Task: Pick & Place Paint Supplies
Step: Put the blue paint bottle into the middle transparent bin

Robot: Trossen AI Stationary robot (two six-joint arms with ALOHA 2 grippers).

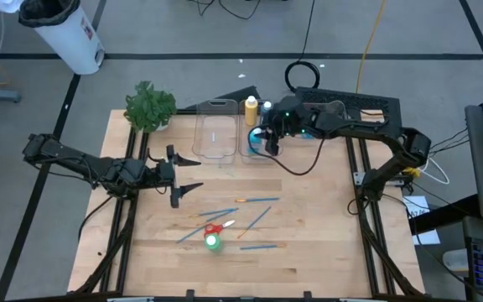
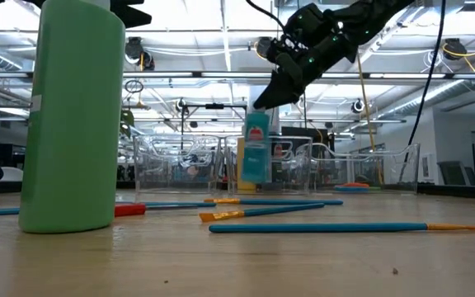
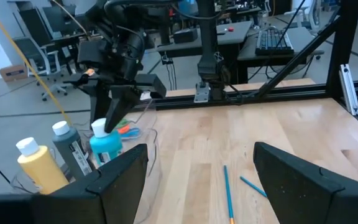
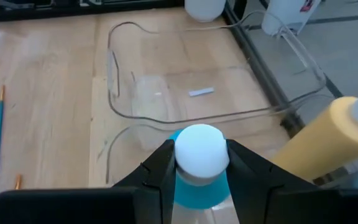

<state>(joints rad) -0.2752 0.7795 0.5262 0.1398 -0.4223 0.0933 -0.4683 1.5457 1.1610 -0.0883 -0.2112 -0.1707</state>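
My right gripper (image 1: 268, 139) is shut on a blue paint bottle (image 2: 256, 150) with a white cap, over the middle clear bin (image 1: 257, 149) at the table's far side. A yellow bottle (image 1: 251, 111) and a dark bottle (image 3: 71, 148) stand upright in that bin. A green bottle (image 1: 213, 242) stands on the table near the front, with red-handled scissors (image 1: 212, 228) beside it. Several blue brushes with orange tips (image 1: 257, 200) lie flat around them. My left gripper (image 1: 183, 176) is open, left of the brushes, and touches nothing. My right gripper pinches the blue bottle's white cap (image 4: 199, 149) between its two fingers (image 4: 160, 167), one on each side. The fingers slant down from above and from the table's right. The bottle hangs upright below them (image 3: 106, 147). Whether its base rests on the bin floor I cannot tell.
A second clear bin (image 1: 214, 132) stands left of the first. A leafy plant (image 1: 149, 106) sits at the table's far left corner. Something orange (image 3: 128, 130) lies in the right bin behind the blue bottle. Bare wood lies right of the brushes (image 1: 317, 226).
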